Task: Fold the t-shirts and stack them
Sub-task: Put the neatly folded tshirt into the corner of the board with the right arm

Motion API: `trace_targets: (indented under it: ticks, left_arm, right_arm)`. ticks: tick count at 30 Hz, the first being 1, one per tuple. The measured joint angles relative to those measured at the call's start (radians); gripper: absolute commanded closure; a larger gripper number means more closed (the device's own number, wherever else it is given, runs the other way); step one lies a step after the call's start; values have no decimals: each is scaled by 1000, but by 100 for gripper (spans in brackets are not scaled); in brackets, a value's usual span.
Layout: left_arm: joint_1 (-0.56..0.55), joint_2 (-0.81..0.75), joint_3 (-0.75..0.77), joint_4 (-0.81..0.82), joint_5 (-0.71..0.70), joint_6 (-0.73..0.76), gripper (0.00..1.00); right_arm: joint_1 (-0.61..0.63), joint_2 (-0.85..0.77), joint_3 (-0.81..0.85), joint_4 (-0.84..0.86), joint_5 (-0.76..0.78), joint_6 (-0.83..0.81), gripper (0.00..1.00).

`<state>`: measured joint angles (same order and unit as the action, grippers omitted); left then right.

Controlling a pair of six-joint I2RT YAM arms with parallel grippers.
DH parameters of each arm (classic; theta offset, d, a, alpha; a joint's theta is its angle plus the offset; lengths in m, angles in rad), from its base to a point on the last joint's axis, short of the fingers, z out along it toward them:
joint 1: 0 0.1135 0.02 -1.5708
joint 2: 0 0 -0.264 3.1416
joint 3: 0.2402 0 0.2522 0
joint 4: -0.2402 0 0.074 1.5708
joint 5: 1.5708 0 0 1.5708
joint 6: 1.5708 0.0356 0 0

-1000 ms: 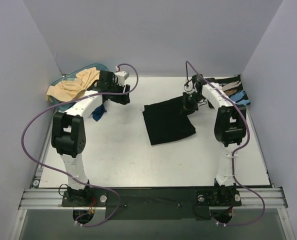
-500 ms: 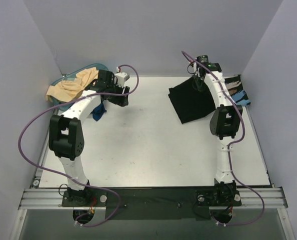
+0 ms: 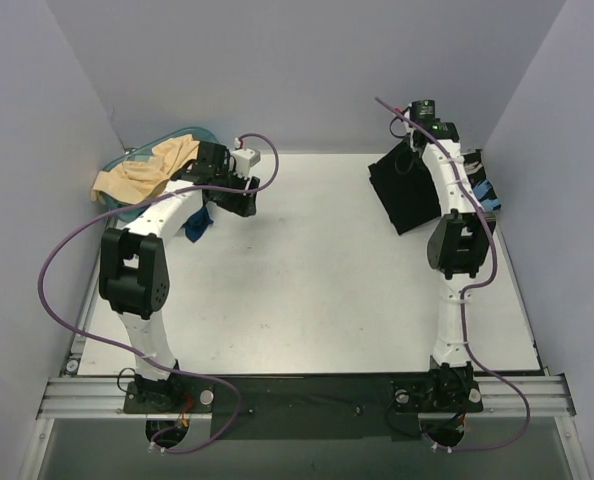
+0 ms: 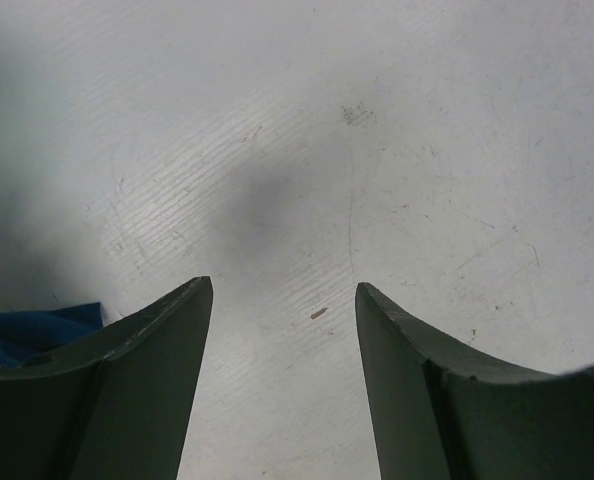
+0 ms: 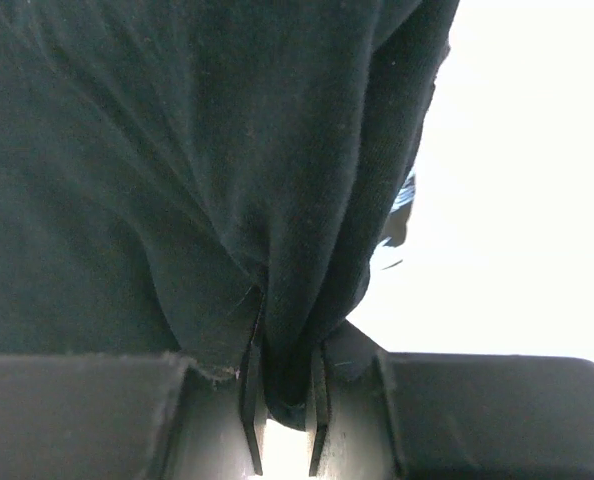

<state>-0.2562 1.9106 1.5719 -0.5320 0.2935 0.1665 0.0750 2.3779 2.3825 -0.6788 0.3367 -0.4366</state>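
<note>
White tabletop, pale walls on three sides: a plain black t-shirt (image 3: 407, 195) hangs bunched at the far right of the table (image 3: 307, 300), pinched in the right gripper (image 3: 410, 158). The right wrist camera shows what the overhead view cannot: both fingers (image 5: 250, 400) clamped on a gathered fold of the black cloth, which fills most of that frame. Only the overhead view shows the shirt draping down just beside the printed t-shirt (image 3: 474, 180) lying at the right edge. A second ago the black shirt lay flat near the table's middle; half a second ago it was already lifted, but farther left. The right arm is stretched away from its base, wrist high near the back wall. At far left, a beige t-shirt (image 3: 142, 175) spills over the teal basin (image 3: 192, 132), with a dark blue t-shirt (image 3: 199, 222) beside the left arm. The left gripper (image 3: 245, 197) hovers over bare table, jaws apart and empty in its wrist view, and has not moved.
</note>
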Motion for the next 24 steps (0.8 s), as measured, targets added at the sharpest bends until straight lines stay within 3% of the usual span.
trace_targets:
  ticks: [11, 24]
  left_arm:
    - [0, 3, 0, -3, -1, 3, 30]
    - [0, 3, 0, -5, -3, 6, 30]
  right_arm:
    - [-44, -113, 0, 33, 15, -40, 100]
    - [-147, -124, -19, 53, -49, -66, 100]
